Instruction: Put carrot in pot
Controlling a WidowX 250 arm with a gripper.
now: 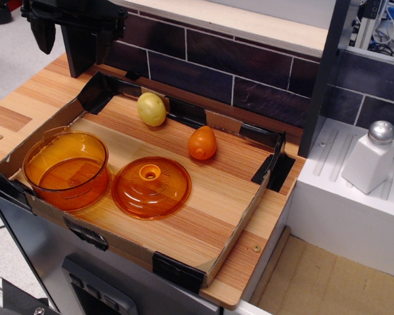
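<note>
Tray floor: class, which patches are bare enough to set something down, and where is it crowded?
Bare: the right half of the tray, between the carrot, the lid and the right wall. Crowded: front left, where the pot and lid nearly touch.

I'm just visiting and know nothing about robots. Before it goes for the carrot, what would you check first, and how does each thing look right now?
1. Carrot free to grab: ok, it lies alone on the tray floor, apart from the yellow-green toy.
2. Pot uncovered: ok, the lid sits beside it, not on it.
3. Pot empty: ok, nothing shows inside.
4. Hand free: ok, it shows at the top left, and its fingers are open with nothing between them.
5. Path from carrot to pot: probably ok, though the lid lies near that line.
6. Tray wall in the way: ok, it is low.
</note>
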